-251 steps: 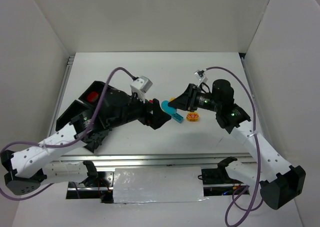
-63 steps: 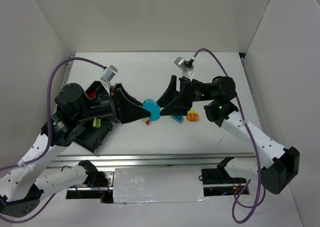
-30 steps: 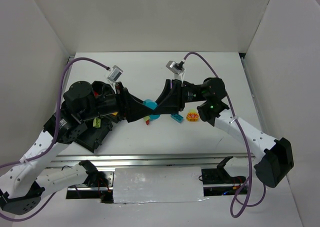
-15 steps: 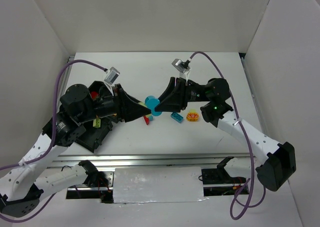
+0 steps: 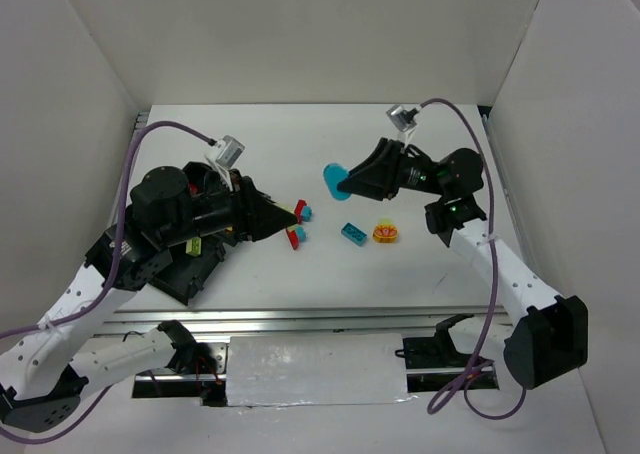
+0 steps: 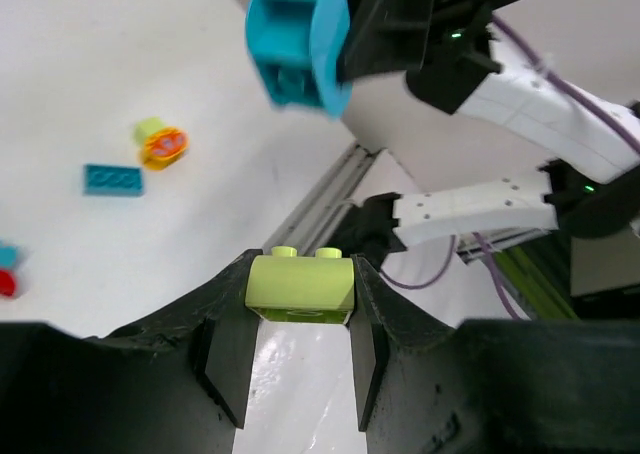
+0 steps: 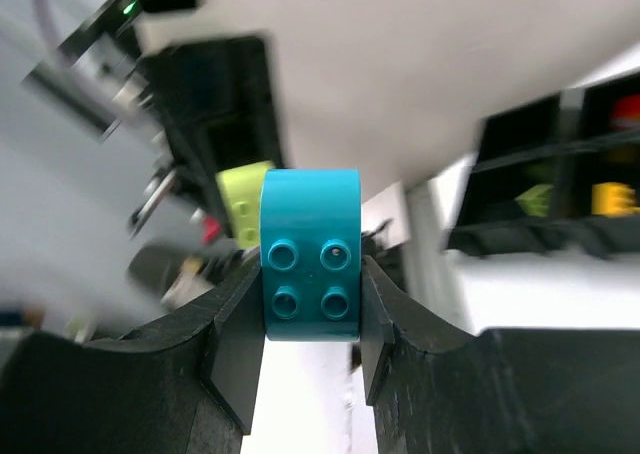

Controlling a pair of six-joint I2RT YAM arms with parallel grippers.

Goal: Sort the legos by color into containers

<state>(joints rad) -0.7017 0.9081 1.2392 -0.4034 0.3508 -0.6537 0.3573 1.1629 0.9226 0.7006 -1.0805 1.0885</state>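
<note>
My left gripper (image 6: 302, 274) is shut on a lime green lego (image 6: 300, 284), studs pointing away, held above the table; in the top view this gripper (image 5: 287, 215) points right at mid-table. My right gripper (image 7: 310, 272) is shut on a cyan lego (image 7: 310, 254) with its studs toward the camera, raised at centre (image 5: 333, 178). The two grippers face each other, apart. On the table lie two red and cyan lego pairs (image 5: 298, 225), a cyan flat lego (image 5: 351, 234) and an orange-yellow lego (image 5: 385, 233). The black tray of containers (image 5: 176, 277) sits at left, mostly under my left arm.
In the right wrist view the tray (image 7: 520, 236) shows lime (image 7: 535, 199), yellow (image 7: 612, 198) and red (image 7: 626, 110) pieces in its compartments. White walls enclose the table on three sides. A metal rail (image 5: 300, 319) runs along the near edge.
The right gripper has pulled up and to the right with the cyan lego, away from the left gripper. The left gripper closed on the lime lego and stays at mid-table.
</note>
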